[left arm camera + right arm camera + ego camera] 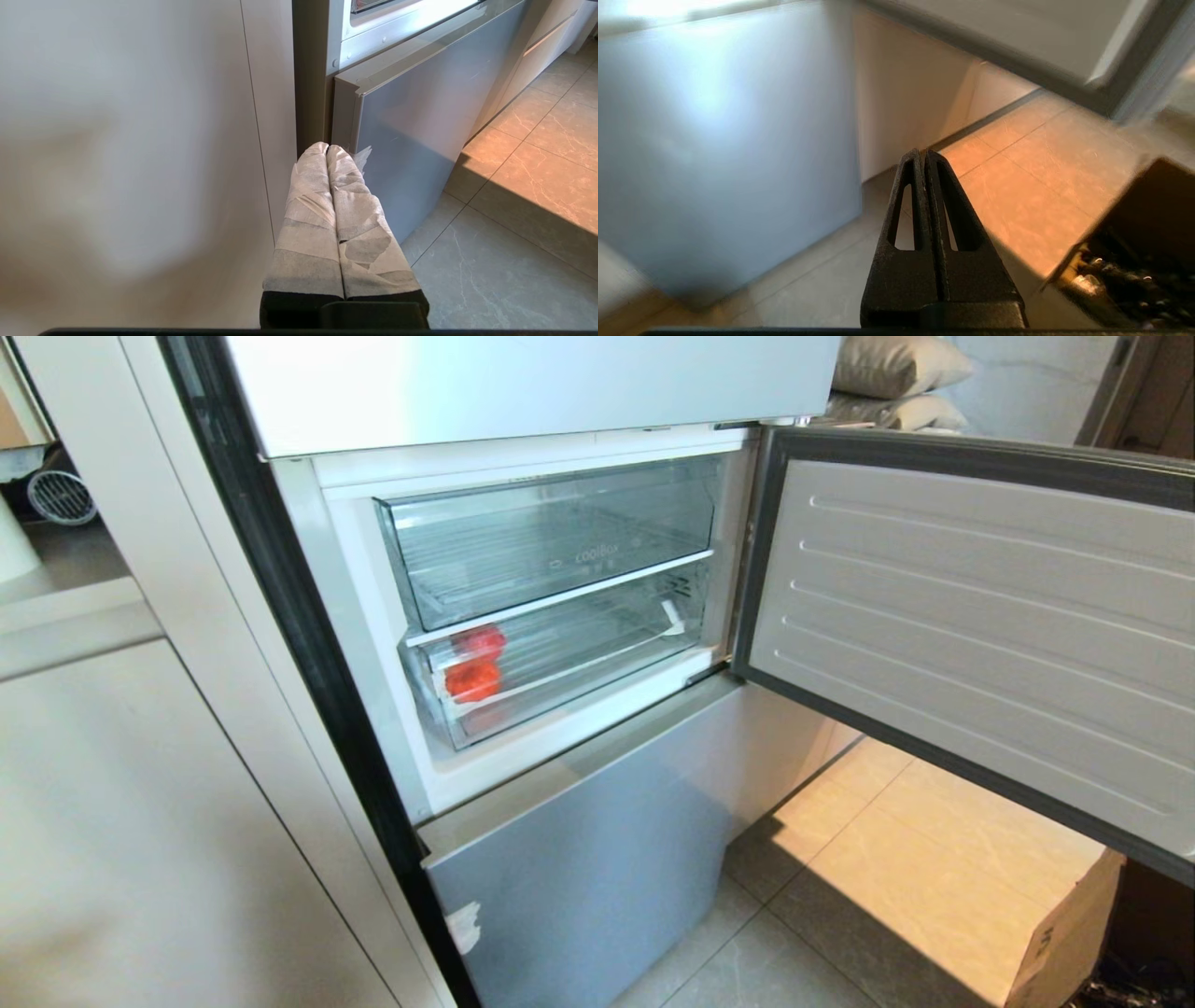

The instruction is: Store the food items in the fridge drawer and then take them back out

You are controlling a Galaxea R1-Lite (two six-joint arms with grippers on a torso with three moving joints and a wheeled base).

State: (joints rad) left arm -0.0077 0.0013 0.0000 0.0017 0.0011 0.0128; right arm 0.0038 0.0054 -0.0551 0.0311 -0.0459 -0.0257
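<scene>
In the head view the fridge drawer (597, 658) is the lower clear bin, with whitish tape on its front right corner, and it sits inside the open fridge compartment. A red-orange round food item (473, 679) lies at the drawer's left end. A second red shape (481, 640) shows just above it through the plastic. Neither arm appears in the head view. My left gripper (327, 148), its fingers wrapped in white tape, is shut and empty, low by the grey lower door's corner. My right gripper (923, 153) is shut and empty above the floor tiles.
The fridge door (980, 635) stands open to the right. An empty upper clear bin (551, 537) sits above the drawer. Below is the shut grey lower door (597, 859). A cardboard box (1064, 933) stands on the floor at right, and a pale cabinet panel (140, 821) is at left.
</scene>
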